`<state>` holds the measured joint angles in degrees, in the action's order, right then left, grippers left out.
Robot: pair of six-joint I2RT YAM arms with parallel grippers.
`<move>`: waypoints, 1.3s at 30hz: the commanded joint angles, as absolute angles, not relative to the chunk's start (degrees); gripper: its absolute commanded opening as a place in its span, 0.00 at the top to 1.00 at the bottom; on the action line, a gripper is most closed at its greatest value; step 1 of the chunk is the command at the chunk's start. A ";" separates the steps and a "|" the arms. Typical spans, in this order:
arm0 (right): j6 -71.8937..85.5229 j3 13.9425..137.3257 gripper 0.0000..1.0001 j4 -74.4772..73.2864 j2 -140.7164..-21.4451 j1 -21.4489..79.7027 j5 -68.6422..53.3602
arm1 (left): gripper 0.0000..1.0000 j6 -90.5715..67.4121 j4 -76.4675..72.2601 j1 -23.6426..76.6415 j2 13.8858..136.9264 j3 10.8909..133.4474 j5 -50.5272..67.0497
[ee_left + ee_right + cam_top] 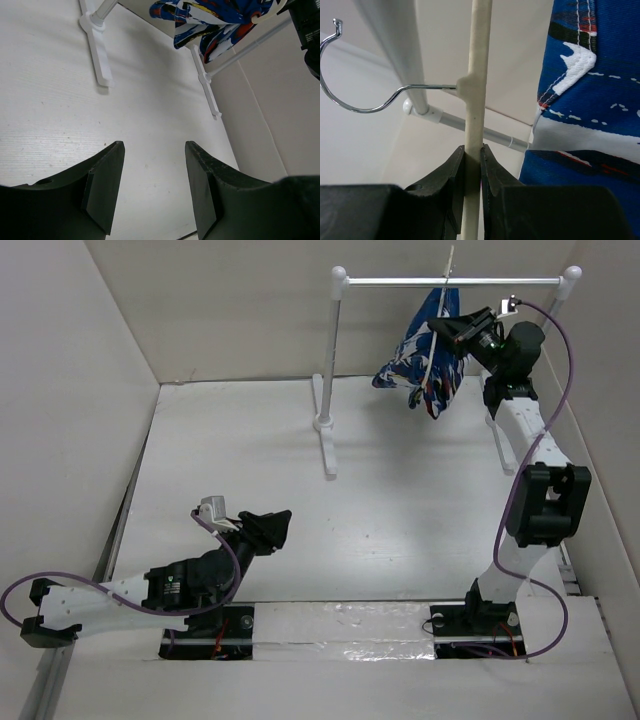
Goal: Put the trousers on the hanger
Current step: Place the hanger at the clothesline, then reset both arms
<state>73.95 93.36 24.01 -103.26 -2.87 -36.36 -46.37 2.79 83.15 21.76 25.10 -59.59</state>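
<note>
Top view: right gripper (458, 332) is up at the bar of the rail stand (330, 430), against the trousers (415, 365). They hang bunched just under the bar, near its middle. Hanger (448, 266) tip pokes above the bar. Left gripper (280, 525) sits well above the table (380, 500), well apart from the stand.

Left wrist: jaws spread wide, nothing between them.

Right wrist: jaws pinched tight on the hanger's cream bar, blue fabric just to its right. Metal hook (355, 102) juts left; cannot tell whether it catches the bar.
</note>
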 commanded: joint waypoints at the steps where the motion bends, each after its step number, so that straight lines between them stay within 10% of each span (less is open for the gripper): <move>1: 73.74 98.61 1.00 33.23 -102.48 -3.69 -37.36 | 0.51 -46.05 0.88 83.23 22.41 25.84 -60.91; 11: 70.49 91.68 0.99 32.61 -101.87 -4.83 -37.62 | 0.51 -45.35 -1.23 83.23 24.17 26.80 -59.42; 14: 68.03 89.83 0.61 31.73 -99.94 -5.36 -37.97 | 0.50 -45.35 -1.49 83.23 24.96 27.42 -59.15; 16: 65.49 87.82 0.00 30.94 -97.40 -5.98 -37.44 | 0.48 -44.30 -3.25 83.23 25.84 27.77 -58.98; 25: 44.04 71.04 0.00 17.75 -73.95 -7.65 -27.70 | 0.31 -41.75 -2.38 83.23 32.08 34.62 -59.32; 39: 19.26 40.60 0.00 -20.55 -14.68 -5.36 -22.24 | 0.31 -41.31 -1.49 83.23 26.81 34.37 -58.71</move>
